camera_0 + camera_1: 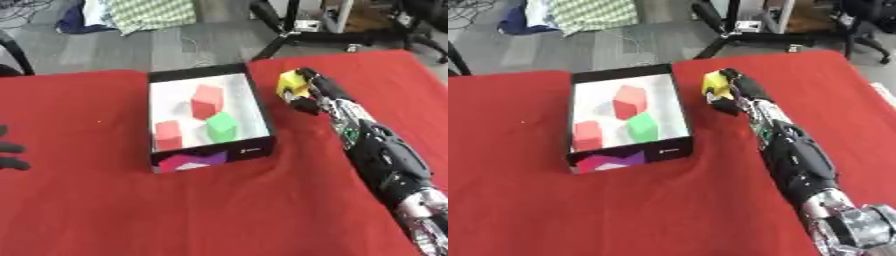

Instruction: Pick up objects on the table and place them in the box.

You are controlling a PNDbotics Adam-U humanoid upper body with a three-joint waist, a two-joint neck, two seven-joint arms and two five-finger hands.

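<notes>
Right hand [308,92] with fingers curled round a yellow block [290,84], held just beside the right wall of the box [262,117] and near its far corner. The box (black-walled, white inside) stands on the red table [87,200] and contains 3 blocks: a red block [207,100] toward the back, a second red block [168,134] at front left, and a green block [222,126] at front right. Left hand [10,149] shows only dark fingertips at the left edge, so whether it is open cannot be told.
</notes>
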